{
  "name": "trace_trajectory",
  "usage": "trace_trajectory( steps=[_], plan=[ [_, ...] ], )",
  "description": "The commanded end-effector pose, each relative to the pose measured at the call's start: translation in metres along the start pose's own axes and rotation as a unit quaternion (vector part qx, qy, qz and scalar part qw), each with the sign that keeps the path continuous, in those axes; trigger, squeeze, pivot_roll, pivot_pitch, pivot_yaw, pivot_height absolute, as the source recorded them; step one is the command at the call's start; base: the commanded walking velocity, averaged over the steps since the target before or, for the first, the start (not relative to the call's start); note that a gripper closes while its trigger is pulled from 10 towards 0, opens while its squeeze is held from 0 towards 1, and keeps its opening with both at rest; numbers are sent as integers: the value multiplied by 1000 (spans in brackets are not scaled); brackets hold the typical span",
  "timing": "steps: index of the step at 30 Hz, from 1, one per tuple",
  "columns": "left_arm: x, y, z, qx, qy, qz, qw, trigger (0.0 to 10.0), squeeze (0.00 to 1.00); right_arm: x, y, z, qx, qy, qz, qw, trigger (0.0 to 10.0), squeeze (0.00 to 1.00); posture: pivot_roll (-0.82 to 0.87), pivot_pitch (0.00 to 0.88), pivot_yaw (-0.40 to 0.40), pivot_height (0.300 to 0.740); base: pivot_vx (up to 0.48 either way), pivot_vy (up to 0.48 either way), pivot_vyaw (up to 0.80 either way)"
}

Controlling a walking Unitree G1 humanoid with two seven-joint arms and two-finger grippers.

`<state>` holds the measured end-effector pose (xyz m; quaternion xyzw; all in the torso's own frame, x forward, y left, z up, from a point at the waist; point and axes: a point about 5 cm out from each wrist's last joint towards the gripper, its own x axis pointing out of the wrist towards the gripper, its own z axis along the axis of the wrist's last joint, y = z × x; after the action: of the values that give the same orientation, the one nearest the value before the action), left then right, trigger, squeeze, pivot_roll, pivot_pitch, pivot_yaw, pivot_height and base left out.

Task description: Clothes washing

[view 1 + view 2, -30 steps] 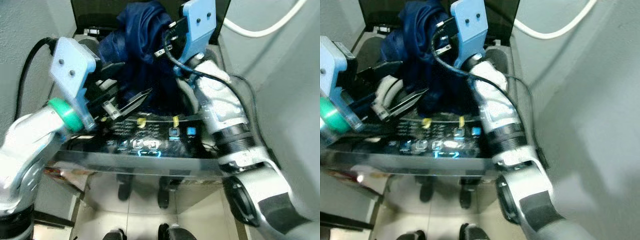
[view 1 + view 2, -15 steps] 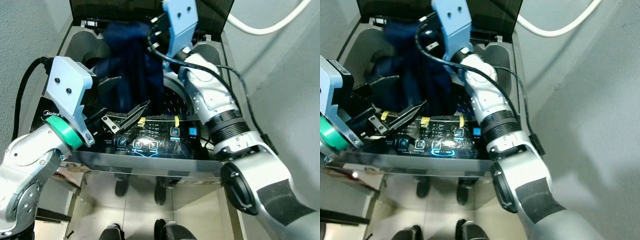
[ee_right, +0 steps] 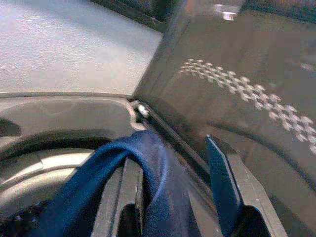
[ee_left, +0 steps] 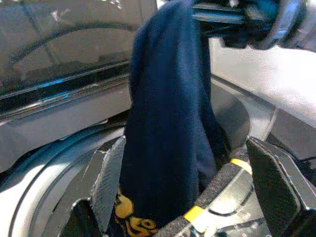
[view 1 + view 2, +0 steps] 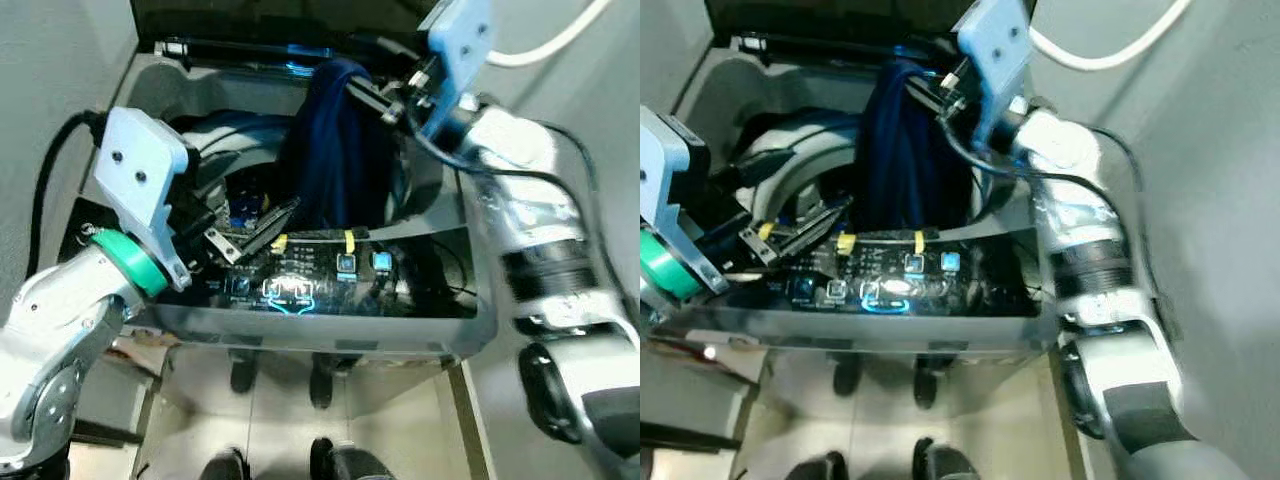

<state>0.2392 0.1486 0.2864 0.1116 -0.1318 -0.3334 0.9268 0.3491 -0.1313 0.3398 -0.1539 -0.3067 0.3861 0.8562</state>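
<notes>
Right gripper | jaws spread, dark blue garment draped over one | left gripper jaws parted, empty

a white hose curves along the grey wall above tiled floor.

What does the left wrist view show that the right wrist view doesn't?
Left wrist view alone: the garment's yellow print low in the drum, yellow tape on the washer's front edge, and the right gripper from which the cloth hangs.

Right wrist view alone: the dotted pattern on the open lid.

Both: the dark blue garment, the washer's grey rim, and the lid behind.
</notes>
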Motion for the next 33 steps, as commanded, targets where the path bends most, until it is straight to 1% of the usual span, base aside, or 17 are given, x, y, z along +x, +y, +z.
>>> trace_trajectory(
  steps=[1,2,3,5,6,8,10,11,13,18,21,22,24,26,29,31,33],
  plan=[
    [-1,-3,1,0,0,-10,1000,10000,0,-4,-5,11,1,-21,-9,1000,10000,0,78,99,-21,720,0,0,0],
    [-1,-3,1,0,0,-10,1000,10000,0,-4,-5,11,1,-21,-9,1000,10000,0,78,99,-21,720,0,0,0],
    [-2,0,1,3,3,-9,1000,10000,0,-30,-12,21,33,-45,-54,997,10000,0,69,95,4,720,0,0,0],
    [-2,0,1,3,3,-9,1000,10000,0,-30,-12,21,33,-45,-54,997,10000,0,69,95,4,720,0,0,0],
    [-1,2,1,5,3,-15,1000,10000,0,-52,-19,38,82,-102,-107,986,10000,0,58,87,26,720,0,0,0],
    [-1,2,1,5,3,-15,1000,10000,0,-52,-19,38,82,-102,-107,986,10000,0,58,87,26,720,0,0,0],
    [10,5,5,8,-7,-28,1000,10000,0,-80,-31,68,172,-240,-167,941,10000,0,59,72,50,720,0,0,0],
    [10,5,5,8,-7,-28,1000,10000,0,-80,-31,68,172,-240,-167,941,10000,0,59,72,50,720,0,0,0],
    [16,6,7,10,-13,-33,999,10000,0,-89,-40,85,220,-332,-165,902,10000,0,69,71,52,720,0,0,0],
    [16,6,7,10,-14,-31,999,10000,0,-92,-42,90,241,-369,-156,884,10000,0,76,73,49,720,0,0,0],
    [16,6,7,10,-14,-29,999,10000,0,-90,-40,89,232,-348,-153,896,10000,0,75,73,48,720,0,0,0],
    [16,6,7,9,-15,-28,999,10000,0,-81,-33,83,215,-305,-141,917,10000,0,74,75,45,720,0,0,0],
    [16,6,7,9,-15,-28,999,10000,0,-81,-33,83,215,-305,-141,917,10000,0,74,75,45,720,0,0,0],
    [17,6,6,6,-17,-26,999,10000,0,-38,-13,53,142,-154,-117,971,10000,0,57,84,28,720,0,0,0],
    [17,6,6,6,-17,-26,999,10000,0,-38,-13,53,142,-154,-117,971,10000,0,57,84,28,720,0,0,0],
    [18,5,5,4,-19,-26,999,10000,0,-15,-1,36,97,-84,-98,987,10000,0,56,85,26,720,0,0,0],
    [21,1,3,-4,-26,-24,999,10000,0,46,26,11,16,2,-40,999,10000,0,45,97,-5,720,0,0,0]
  ],
)
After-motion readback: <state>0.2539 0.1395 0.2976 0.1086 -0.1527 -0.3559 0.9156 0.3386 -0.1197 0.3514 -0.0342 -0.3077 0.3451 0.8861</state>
